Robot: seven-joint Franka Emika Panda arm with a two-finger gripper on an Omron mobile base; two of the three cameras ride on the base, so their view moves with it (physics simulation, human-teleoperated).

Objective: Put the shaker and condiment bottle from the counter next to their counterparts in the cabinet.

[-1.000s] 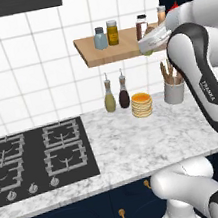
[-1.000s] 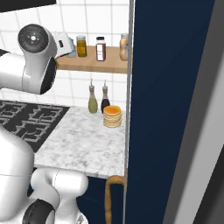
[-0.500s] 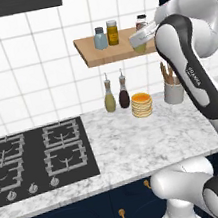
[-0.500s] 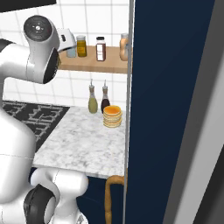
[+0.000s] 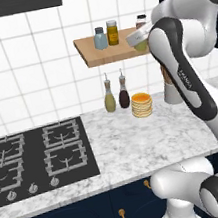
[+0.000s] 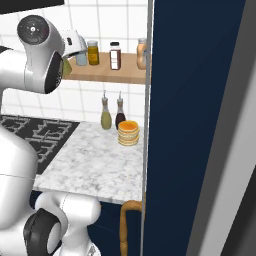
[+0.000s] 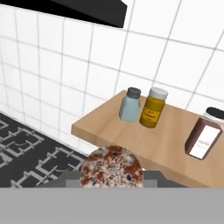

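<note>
The counter (image 5: 137, 141) is made of white and grey marbled stone, and a black stove (image 5: 33, 157) is set into its left part. Above it, a flat plank of light wood, the cabinet (image 7: 166, 144), is fixed to the white tiled wall. Far back on the counter, a stack of pancakes (image 5: 142, 104) is seen, with a yellow-green oil bottle (image 5: 109, 96) and a dark bottle (image 5: 123, 92) just to its left.

On the cabinet, a pale blue jar (image 7: 130, 105) with a grey lid is stood beside a yellow jar (image 7: 153, 107) with a white lid. To their right, well apart, a brown jar (image 7: 204, 133) with a white label and dark lid is placed. An orange-tan bottle (image 6: 142, 53) is seen at the right end of the shelf.

The gripper (image 5: 138, 39) is raised up at the near edge of the cabinet. The shaker (image 7: 112, 168) is held in it. A round top speckled red, brown and white is shown in the hand view, and a yellow-green body (image 5: 141, 46) in the left base view. The fingers are hidden under it, so how wide they are cannot be told.
</note>
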